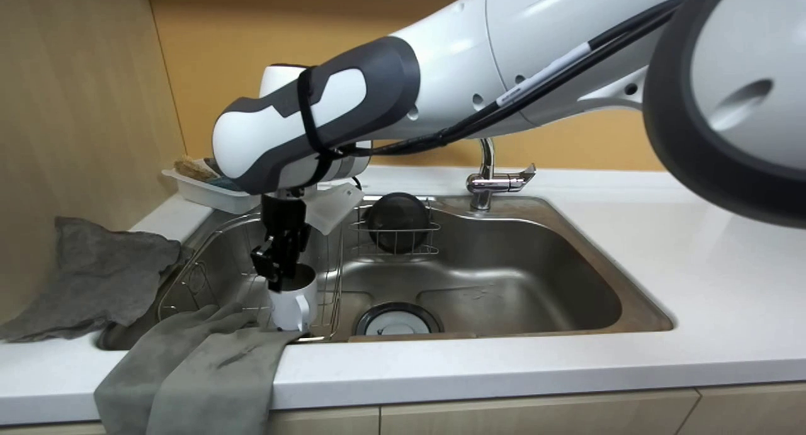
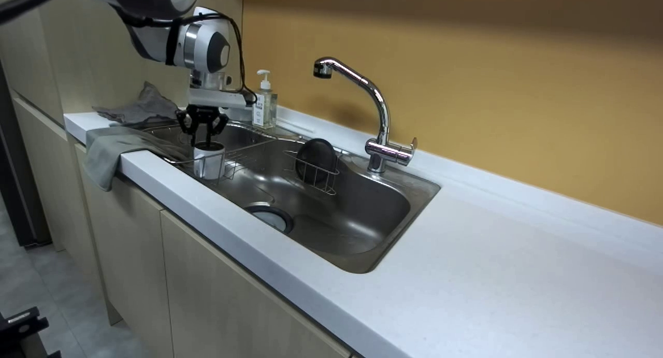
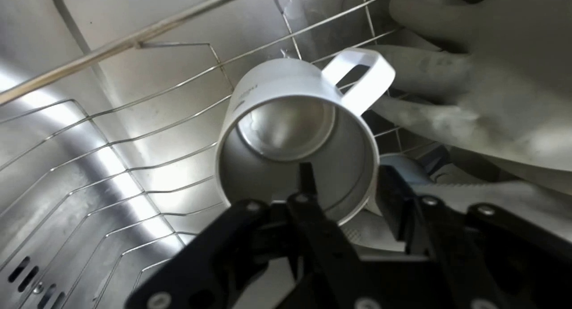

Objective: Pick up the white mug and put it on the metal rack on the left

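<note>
Placement is looking all but complete. The white mug [image 3: 288, 128] is standing upright, mouth up, within the metal rack [image 3: 129, 40] in the left part of the sink [image 1: 522, 284]; a grey cloth [image 1: 208, 372] is lying just in front of its base in an exterior view, so full contact with the bars is proving hard to confirm.

The fingers [image 3: 395, 201] are standing apart around the mug's wall: one is dipping into the mouth, the other is sitting just outside the rim, and a gap is showing between the inner one and the wall, so they are not gripping. Whether the outer one is touching is not coming clear. What seems to be left is raising the fingers straight up without snagging the rim, leaving the mug where it is.

As for containers, the mug is holding nothing visible besides that one finger; its bare bottom is showing in the wrist view. Along the back of the sink, a wire basket [image 2: 329, 184] is holding a round black piece [image 1: 398, 216], perhaps a strainer. On the counter [image 2: 492, 265], a white tray [image 1: 217, 199] is carrying a brown scrubber [image 1: 192, 168] and something dark [image 1: 221, 182], too covered to name. A soap bottle [image 2: 265, 109] is standing behind the sink, its fill too small to judge.
</note>
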`<state>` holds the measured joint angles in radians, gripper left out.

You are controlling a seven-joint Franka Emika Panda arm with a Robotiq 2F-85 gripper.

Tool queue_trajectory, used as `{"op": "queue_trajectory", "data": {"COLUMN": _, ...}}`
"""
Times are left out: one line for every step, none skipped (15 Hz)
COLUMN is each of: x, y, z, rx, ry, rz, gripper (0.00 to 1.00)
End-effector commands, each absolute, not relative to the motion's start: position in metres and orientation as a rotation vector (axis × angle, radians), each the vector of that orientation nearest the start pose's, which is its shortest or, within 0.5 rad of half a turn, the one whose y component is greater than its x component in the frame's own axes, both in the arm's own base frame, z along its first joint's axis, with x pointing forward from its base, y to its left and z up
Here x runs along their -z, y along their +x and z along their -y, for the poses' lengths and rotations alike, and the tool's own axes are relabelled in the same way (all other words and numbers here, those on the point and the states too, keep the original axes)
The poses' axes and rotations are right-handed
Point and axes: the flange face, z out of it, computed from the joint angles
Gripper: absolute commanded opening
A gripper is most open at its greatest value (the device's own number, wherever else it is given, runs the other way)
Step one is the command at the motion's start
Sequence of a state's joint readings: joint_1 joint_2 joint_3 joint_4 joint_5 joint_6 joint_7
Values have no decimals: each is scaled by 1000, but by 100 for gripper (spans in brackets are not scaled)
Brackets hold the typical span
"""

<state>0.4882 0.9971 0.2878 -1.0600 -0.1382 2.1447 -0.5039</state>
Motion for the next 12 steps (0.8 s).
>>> {"op": "queue_trajectory", "data": {"x": -286, "y": 634, "z": -484, "rx": 230, "ry": -2515, "rz": 1694, "gripper": 73}}
{"op": "queue_trajectory", "data": {"x": -297, "y": 637, "z": -482, "rx": 252, "ry": -2525, "rz": 1688, "gripper": 81}}
{"op": "queue_trajectory", "data": {"x": -309, "y": 641, "z": -479, "rx": 271, "ry": -2547, "rz": 1670, "gripper": 86}}
{"op": "queue_trajectory", "data": {"x": -321, "y": 644, "z": -475, "rx": 274, "ry": -2556, "rz": 1664, "gripper": 93}}
{"op": "queue_trajectory", "data": {"x": -332, "y": 647, "z": -469, "rx": 275, "ry": -2578, "rz": 1648, "gripper": 98}}
{"op": "queue_trajectory", "data": {"x": -344, "y": 648, "z": -464, "rx": 278, "ry": -2599, "rz": 1622, "gripper": 100}}
{"op": "queue_trajectory", "data": {"x": -354, "y": 650, "z": -458, "rx": 279, "ry": -2611, "rz": 1606, "gripper": 100}}
{"op": "queue_trajectory", "data": {"x": -362, "y": 651, "z": -451, "rx": 279, "ry": -2622, "rz": 1586, "gripper": 100}}
{"op": "queue_trajectory", "data": {"x": -367, "y": 651, "z": -445, "rx": 268, "ry": -2628, "rz": 1563, "gripper": 100}}
{"op": "queue_trajectory", "data": {"x": -370, "y": 650, "z": -439, "rx": 251, "ry": -2626, "rz": 1542, "gripper": 100}}
{"op": "queue_trajectory", "data": {"x": -372, "y": 649, "z": -433, "rx": 232, "ry": -2620, "rz": 1522, "gripper": 100}}
{"op": "queue_trajectory", "data": {"x": -369, "y": 647, "z": -426, "rx": 198, "ry": -2604, "rz": 1499, "gripper": 100}}
